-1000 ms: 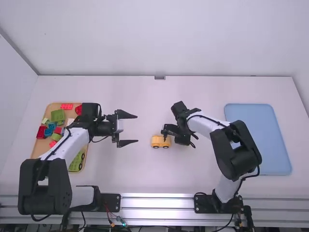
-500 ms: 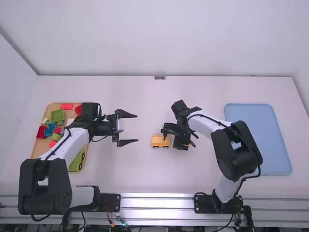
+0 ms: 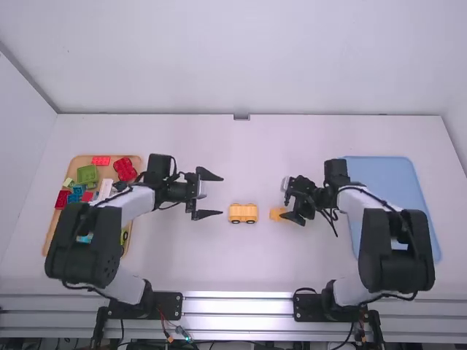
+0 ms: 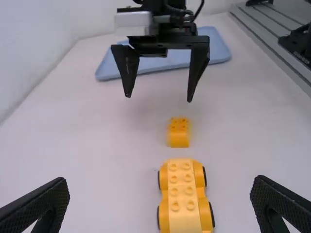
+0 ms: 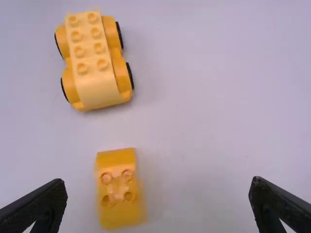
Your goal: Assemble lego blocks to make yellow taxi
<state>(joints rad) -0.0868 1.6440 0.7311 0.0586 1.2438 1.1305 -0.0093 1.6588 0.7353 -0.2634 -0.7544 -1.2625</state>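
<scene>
Your right gripper (image 3: 285,201) is spread wide with nothing between its fingers. For what looks like the pick-up, ease it toward the near side until the small yellow block (image 3: 277,214) sits centred, then lower and close squarely on its long sides. The block lies just left of the near finger. Farther left sits the wheeled yellow base (image 3: 243,213); beyond it, your left gripper (image 3: 221,195) gapes wide, empty.

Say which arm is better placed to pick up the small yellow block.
Right, I'd judge: the open right gripper is nearer the small yellow block, while the wheeled base sits between that block and the left gripper.
</scene>
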